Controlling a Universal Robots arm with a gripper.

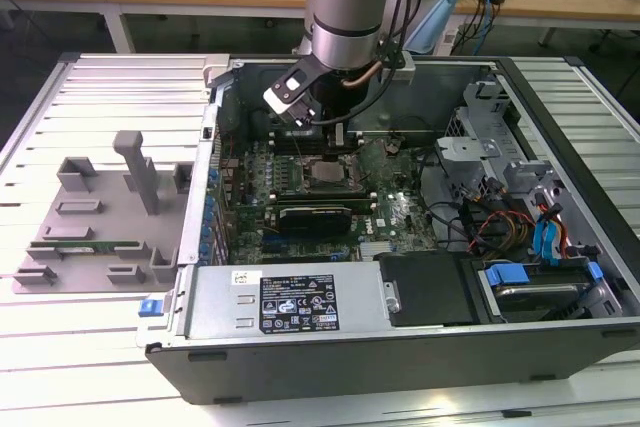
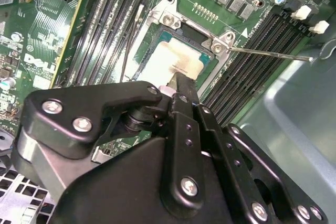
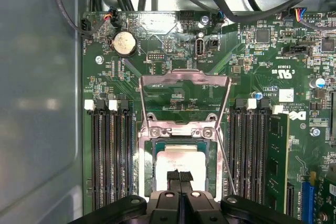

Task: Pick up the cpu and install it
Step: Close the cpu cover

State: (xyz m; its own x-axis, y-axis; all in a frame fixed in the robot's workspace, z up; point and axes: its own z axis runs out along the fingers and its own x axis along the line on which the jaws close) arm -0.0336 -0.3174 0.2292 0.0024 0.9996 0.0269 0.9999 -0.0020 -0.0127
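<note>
Slatted white table (image 1: 110,87) carrying an open computer case (image 1: 400,362): my gripper (image 3: 179,178), fingers pressed together and holding nothing, sits on or just over the cpu (image 3: 178,157), which lies in its socket (image 3: 178,128) toward the case's far side; pressing a crooked chip could bend pins.

Cpu (image 3: 181,158): near edge hidden behind the hand (image 3: 180,176) in the first wrist view, and one corner is covered the same way in the second wrist view. Contact between hand tip and cpu top: cannot tell. Arm (image 1: 345,7): upper part cut off by the exterior view's top edge. Computer case (image 1: 400,357): one corner cut by the exterior view's right edge. Memory stick (image 1: 85,244) on grey tray (image 1: 100,217): too small for detail.
</note>
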